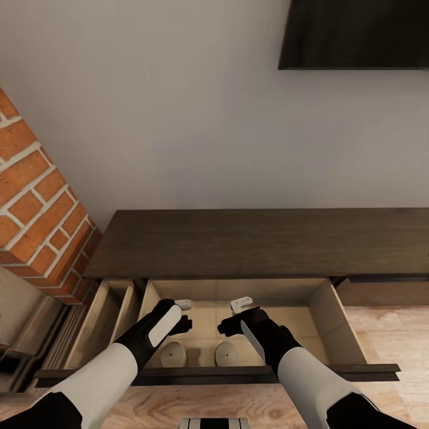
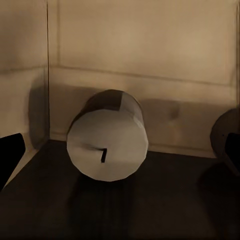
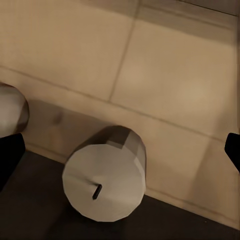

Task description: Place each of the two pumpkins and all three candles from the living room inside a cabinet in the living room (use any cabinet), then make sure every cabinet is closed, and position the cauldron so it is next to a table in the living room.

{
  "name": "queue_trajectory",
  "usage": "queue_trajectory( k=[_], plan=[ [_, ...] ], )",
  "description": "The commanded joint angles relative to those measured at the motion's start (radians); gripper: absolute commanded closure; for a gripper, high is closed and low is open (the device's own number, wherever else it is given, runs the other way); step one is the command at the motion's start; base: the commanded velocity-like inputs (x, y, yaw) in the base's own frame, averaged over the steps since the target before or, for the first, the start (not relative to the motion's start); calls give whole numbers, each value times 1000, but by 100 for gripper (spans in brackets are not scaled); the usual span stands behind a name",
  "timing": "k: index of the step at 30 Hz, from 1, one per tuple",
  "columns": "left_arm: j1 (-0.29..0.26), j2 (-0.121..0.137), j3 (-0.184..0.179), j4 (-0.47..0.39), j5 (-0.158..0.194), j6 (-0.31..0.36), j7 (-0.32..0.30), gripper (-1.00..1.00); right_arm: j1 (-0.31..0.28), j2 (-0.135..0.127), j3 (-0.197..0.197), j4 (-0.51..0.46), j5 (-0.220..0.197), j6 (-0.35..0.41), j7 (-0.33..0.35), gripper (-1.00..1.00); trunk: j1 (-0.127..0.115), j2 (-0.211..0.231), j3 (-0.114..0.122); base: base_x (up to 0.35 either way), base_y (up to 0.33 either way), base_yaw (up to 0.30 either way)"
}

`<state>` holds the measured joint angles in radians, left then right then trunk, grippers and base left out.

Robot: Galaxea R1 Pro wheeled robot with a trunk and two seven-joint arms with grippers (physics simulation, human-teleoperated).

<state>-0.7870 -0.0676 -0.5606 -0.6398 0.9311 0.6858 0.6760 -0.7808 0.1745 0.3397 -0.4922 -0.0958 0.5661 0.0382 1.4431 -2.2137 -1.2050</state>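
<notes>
The cabinet (image 1: pixel 262 241) stands against the wall with its wide drawer (image 1: pixel 325 319) pulled out. Two pale round candles lie inside near the drawer front, one (image 1: pixel 173 354) (image 2: pixel 107 142) under my left arm and the other (image 1: pixel 226 351) (image 3: pixel 105 185) under my right arm. My left gripper (image 1: pixel 185 314) hovers open over the drawer, above its candle and apart from it, with dark fingertips (image 2: pixel 10 155) at the edges of the left wrist view. My right gripper (image 1: pixel 233 316) is open too, fingertips (image 3: pixel 234 150) wide of the candle below. Each wrist view catches the neighbouring candle (image 3: pixel 10 107) at its edge.
A narrower drawer (image 1: pixel 104 322) to the left is also pulled out. The brick fireplace (image 1: pixel 36 202) rises at the left, close to the cabinet's end. A wall TV (image 1: pixel 357 33) hangs above. The dark drawer front (image 1: pixel 238 375) lies between me and the candles. Wood floor (image 1: pixel 384 333) shows at the right.
</notes>
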Motion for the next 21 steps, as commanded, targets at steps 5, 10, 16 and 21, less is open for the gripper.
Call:
queue_trajectory(
  k=[5,10,16,21],
  plan=[
    [0,1,1,-6,1,0,-2,-100,0,0,-1,-25,0,10,1,-100,-19,35,16,0,0,0],
    [0,3,0,-23,3,5,-2,-100,0,0,-6,-103,0,96,2,-100,-38,70,31,0,0,0],
    [1,25,1,-69,20,75,-3,-100,0,0,-3,-190,-1,188,1,-100,-61,112,50,0,0,0],
    [1,64,-2,-120,145,89,-1,-100,0,-2,-3,-201,-1,217,0,-100,-81,147,66,-70,0,0]
  ],
)
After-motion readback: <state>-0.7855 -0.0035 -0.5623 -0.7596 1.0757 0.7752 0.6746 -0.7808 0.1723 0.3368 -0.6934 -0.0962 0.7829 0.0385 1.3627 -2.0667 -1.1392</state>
